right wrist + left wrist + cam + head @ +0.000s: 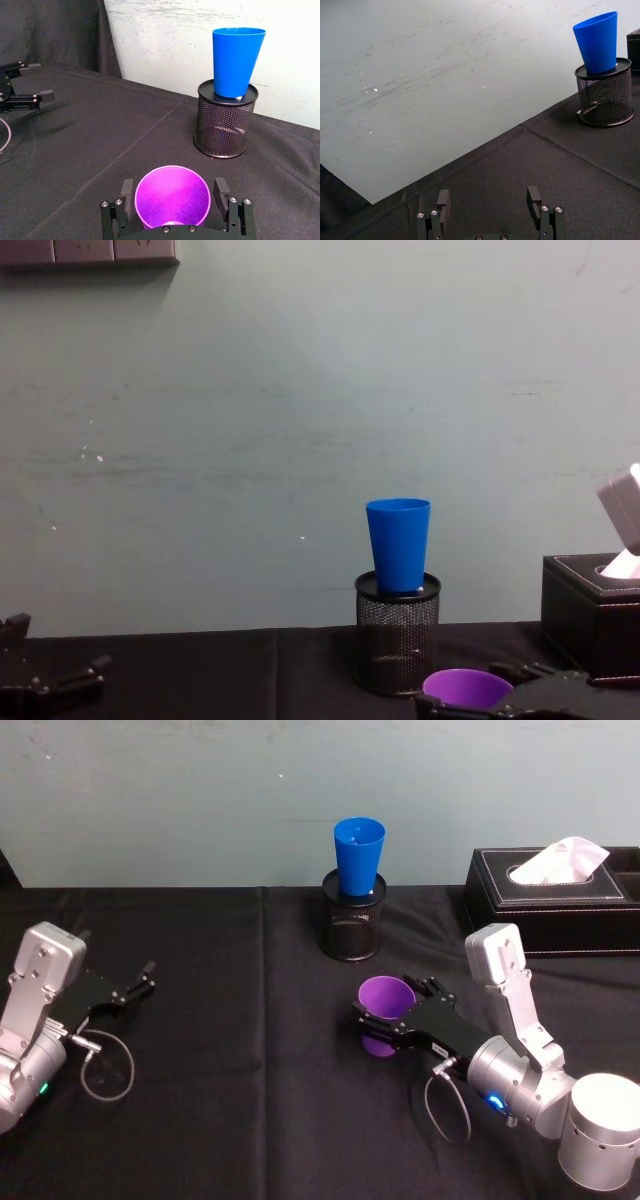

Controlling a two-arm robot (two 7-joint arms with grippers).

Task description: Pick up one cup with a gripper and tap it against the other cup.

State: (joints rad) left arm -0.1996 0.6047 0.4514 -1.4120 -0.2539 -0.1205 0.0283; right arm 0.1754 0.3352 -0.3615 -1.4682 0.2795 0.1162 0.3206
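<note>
The purple cup (386, 999) stands upright at the table's right of centre, open end up, and my right gripper (393, 1001) is open around it, one finger on each side. In the right wrist view the purple cup (173, 196) sits loose between the two fingers (127, 192). The blue cup (358, 855) stands upright on the flat top of a black mesh pen holder (352, 927) at the back centre, well beyond the purple cup. The blue cup (236, 61) is apart from the gripper. My left gripper (135, 982) rests open at the far left, holding nothing.
A black tissue box (550, 905) with a white tissue sits at the back right, close to the right arm's wrist. Black cloth covers the table (230, 1050). A pale wall runs right behind the holder.
</note>
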